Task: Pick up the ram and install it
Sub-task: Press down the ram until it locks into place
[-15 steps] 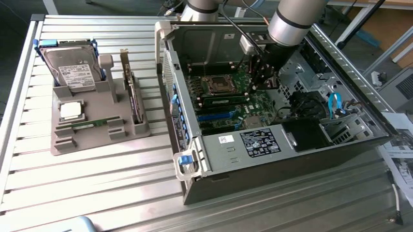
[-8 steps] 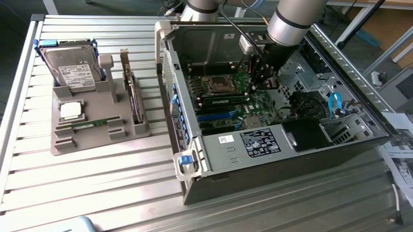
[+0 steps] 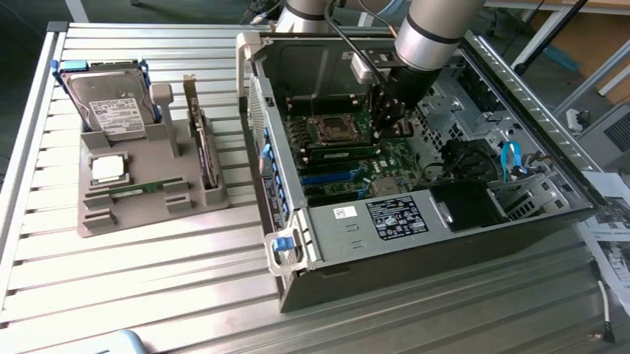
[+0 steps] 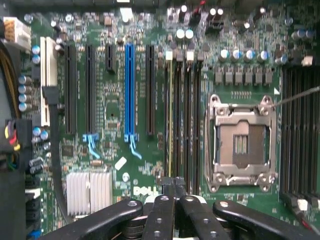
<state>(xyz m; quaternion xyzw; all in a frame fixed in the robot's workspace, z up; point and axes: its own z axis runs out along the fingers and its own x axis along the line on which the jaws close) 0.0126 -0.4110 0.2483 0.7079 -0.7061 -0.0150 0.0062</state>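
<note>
Starting on the exterior view's left: the grey tray carries the hard drive, the square processor, a slim green strip lying flat that may be a second stick, and the tall expansion card standing on edge.

Into the open computer case now. The ram looks to be standing edge-up in one of the long memory slots just beside the empty processor socket. From the wrist it is only a thin pale-green line.

Over it hangs the gripper, jaws pinched fully together above the near end of that slot. I can see nothing between them.

As for handling, I'd call that stick light, stiff and brittle. It is best held by its long bare edges, clear of the chips and contacts. Pressure should go straight down, since a tilt could strain the board or the slot.
</note>
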